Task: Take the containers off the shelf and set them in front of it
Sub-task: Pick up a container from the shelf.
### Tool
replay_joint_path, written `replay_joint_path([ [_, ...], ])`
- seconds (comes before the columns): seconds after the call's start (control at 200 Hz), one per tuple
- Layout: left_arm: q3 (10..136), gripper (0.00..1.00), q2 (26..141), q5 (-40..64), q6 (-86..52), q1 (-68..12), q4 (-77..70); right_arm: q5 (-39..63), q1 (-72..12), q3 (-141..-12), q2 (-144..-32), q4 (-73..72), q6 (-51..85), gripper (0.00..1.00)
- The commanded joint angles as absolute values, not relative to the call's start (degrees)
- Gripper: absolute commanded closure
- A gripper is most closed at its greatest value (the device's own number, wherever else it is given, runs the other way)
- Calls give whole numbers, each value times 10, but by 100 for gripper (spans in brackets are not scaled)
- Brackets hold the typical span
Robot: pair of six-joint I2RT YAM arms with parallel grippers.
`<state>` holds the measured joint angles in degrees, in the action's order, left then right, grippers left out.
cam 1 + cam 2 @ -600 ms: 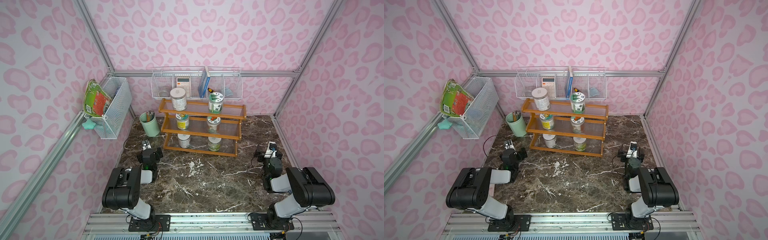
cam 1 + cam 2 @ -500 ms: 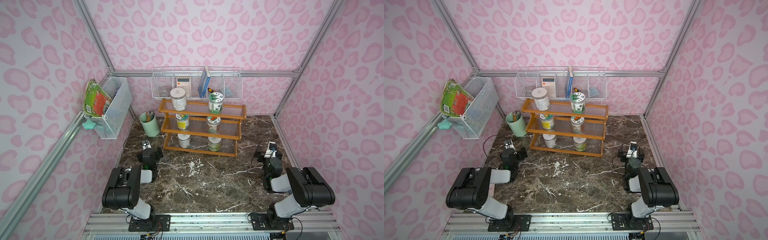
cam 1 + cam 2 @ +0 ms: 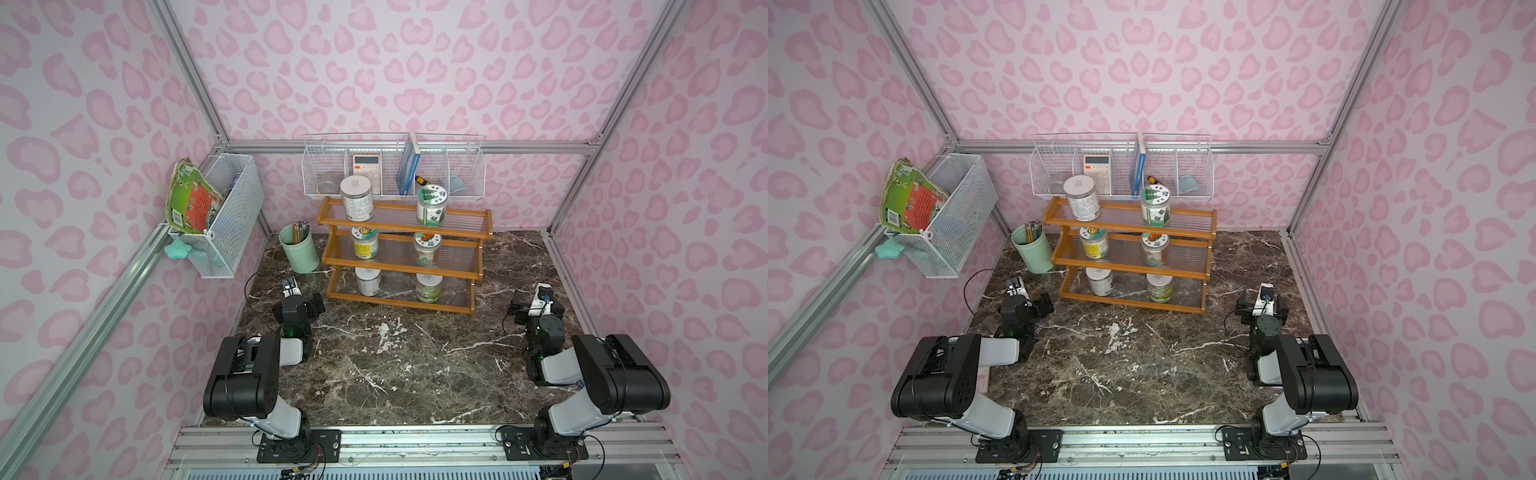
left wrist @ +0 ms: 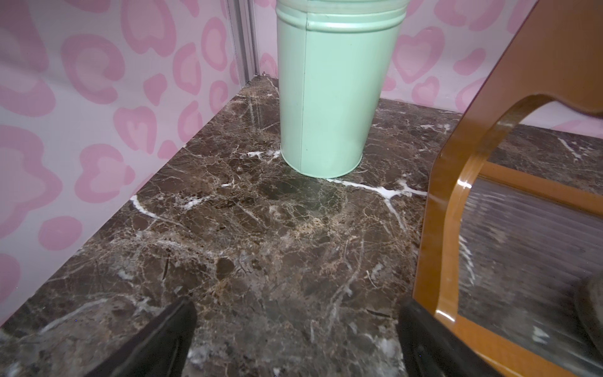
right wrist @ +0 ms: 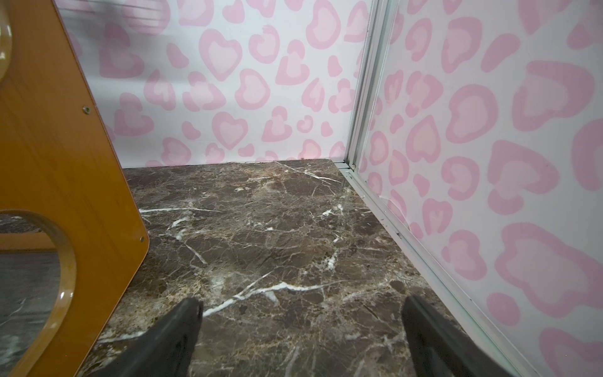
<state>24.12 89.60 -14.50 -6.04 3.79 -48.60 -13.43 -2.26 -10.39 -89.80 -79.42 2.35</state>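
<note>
For the first pick I should approach the containers point(image 3: 356, 203) level, straddle one below its lid, lift clear of the rail. My left gripper point(image 4: 297, 306) and right gripper point(image 5: 301, 302) stand spread wide, empty. All six sit on the shelf point(image 3: 399, 268), ahead and inboard of both

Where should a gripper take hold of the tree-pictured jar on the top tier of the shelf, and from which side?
The tree-pictured jar stands upright on the shelf, with open tier on both sides and the wire basket hanging behind it. So probably grip its round body just under the lid, coming from the front, one finger on each side.
</note>
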Motion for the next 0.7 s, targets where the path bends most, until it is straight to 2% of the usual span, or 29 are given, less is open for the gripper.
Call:
replay_joint_path([
  [0.0,243,6,889,-147,-62,37,-480,-140,-38,-127,-869,-750,7,1],
  [0.08,272,6,863,-155,-49,34,-419,-155,-47,-185,-818,-604,3,1],
  [0.155,356,6,826,-152,-72,33,-224,-160,-47,-238,-791,-475,30,1],
  [0.271,426,6,805,-120,-74,33,-84,-152,-63,-273,-760,-402,33,1],
  [0.511,441,6,692,-37,-97,29,43,-99,-119,-393,-683,-205,21,1],
  [0.697,456,8,634,32,-85,17,89,22,-126,-497,-658,-79,23,1],
])
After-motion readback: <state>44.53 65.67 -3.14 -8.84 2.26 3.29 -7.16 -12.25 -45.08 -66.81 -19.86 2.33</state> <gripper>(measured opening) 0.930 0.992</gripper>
